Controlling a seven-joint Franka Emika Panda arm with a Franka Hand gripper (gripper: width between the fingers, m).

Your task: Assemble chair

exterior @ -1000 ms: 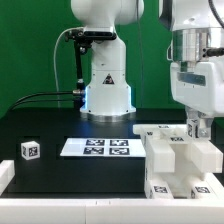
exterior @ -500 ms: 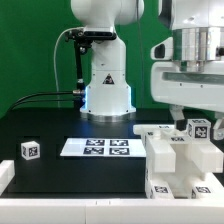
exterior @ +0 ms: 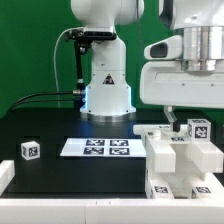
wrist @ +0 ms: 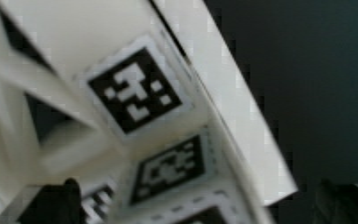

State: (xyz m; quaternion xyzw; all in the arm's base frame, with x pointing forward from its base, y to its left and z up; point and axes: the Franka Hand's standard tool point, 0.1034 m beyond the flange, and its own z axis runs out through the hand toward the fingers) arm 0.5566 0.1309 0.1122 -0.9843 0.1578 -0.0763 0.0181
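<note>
The chair parts [exterior: 172, 160] are chunky white pieces grouped at the exterior view's right, with a tagged block [exterior: 200, 128] standing on top of them. My gripper [exterior: 193, 113] stands around that block, open and holding nothing. In the wrist view the white chair pieces [wrist: 211, 70] with black-and-white tags fill the picture, and my gripper [wrist: 197, 205] stands wide over them; the dark fingertips [wrist: 60, 200] touch nothing. A small tagged white cube [exterior: 30, 150] lies alone at the exterior view's left.
The marker board [exterior: 97, 147] lies flat on the black table between the cube and the chair parts. The robot's white base [exterior: 108, 80] stands behind it, with a black cable running toward the left. A white rim edges the table's front.
The jaws have opened and let go of the tagged block, which stays on the chair parts. The hand has not lifted away from it.
</note>
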